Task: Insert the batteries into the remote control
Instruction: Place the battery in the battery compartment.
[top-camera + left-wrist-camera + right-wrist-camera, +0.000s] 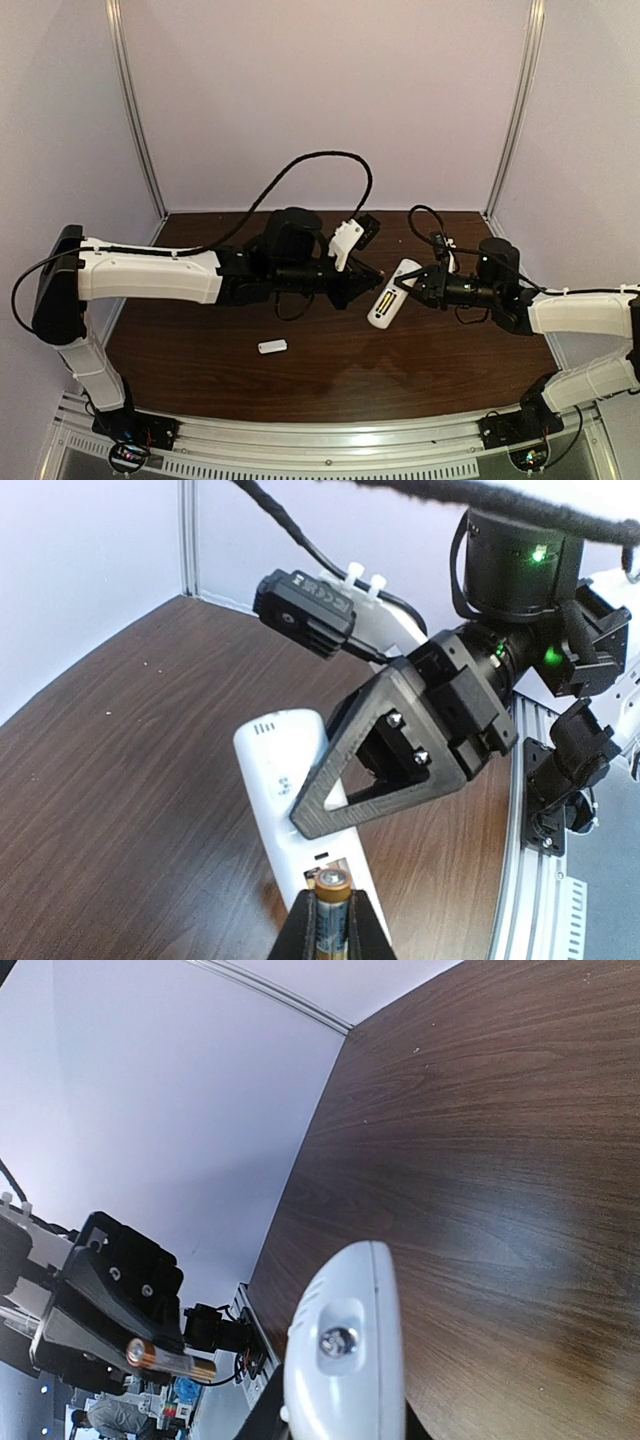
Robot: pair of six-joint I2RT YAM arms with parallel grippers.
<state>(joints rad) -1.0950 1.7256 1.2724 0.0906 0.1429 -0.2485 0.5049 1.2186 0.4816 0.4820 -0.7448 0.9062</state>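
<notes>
The left gripper [368, 276] is closed on one battery [333, 908], partly cut off by the frame edge, at 9 o'clock of the remote control [390, 294]. The remote control is clamped off the surface by the closed right gripper [410, 284]. What fills its recess cannot be made out. A white cover [272, 346] lies on the dark wooden table [200, 350], which is enclosed by pale walls [320, 90].
</notes>
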